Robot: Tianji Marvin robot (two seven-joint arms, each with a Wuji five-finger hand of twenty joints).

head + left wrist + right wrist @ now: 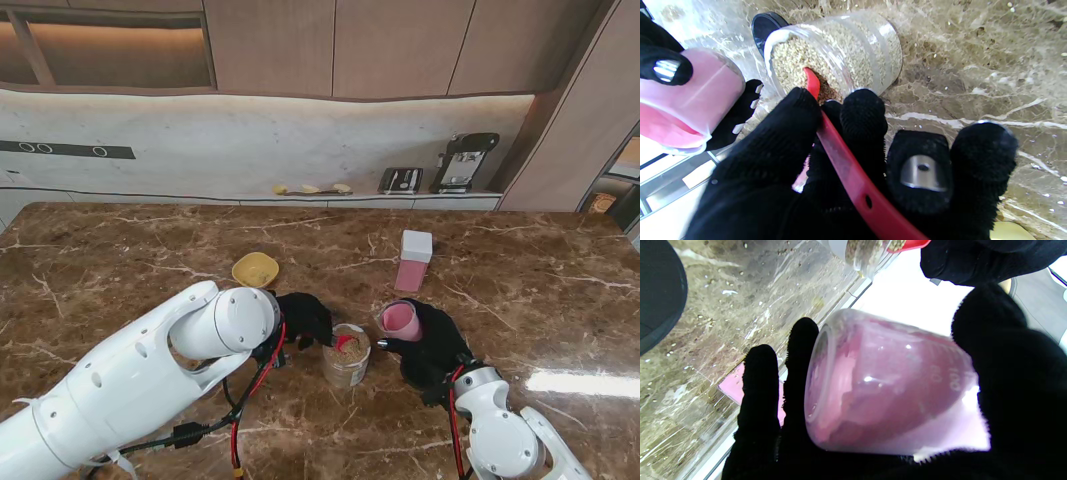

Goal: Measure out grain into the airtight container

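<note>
A: Stand view showed the clear plastic jar of grain [346,356] standing on the brown marble bench [130,255], with the black-gloved left hand [300,320] gripping a red plastic scoop [345,343] whose bowl was dug into the grain.

B: And the right hand [432,350]?

A: It was wrapped around a pink translucent measuring cup [400,320], held tilted just beside the jar. From the right wrist the cup [887,386] looked empty, though its inside was blurred.

B: Where was the airtight container?

A: Probably the pink box with a white lid [413,260], farther from me, lid on. A small yellow dish [255,268] sat to the left.

B: What could have gone wrong?

A: From the left wrist, the scoop's handle [853,173] was pinched only between fingertips [863,110]; a heaped lift might have twisted it and spilled grain. Loose grains already lay on the bench. The tilted cup's mouth was a small target, so a misjudged pour could have missed it.
</note>
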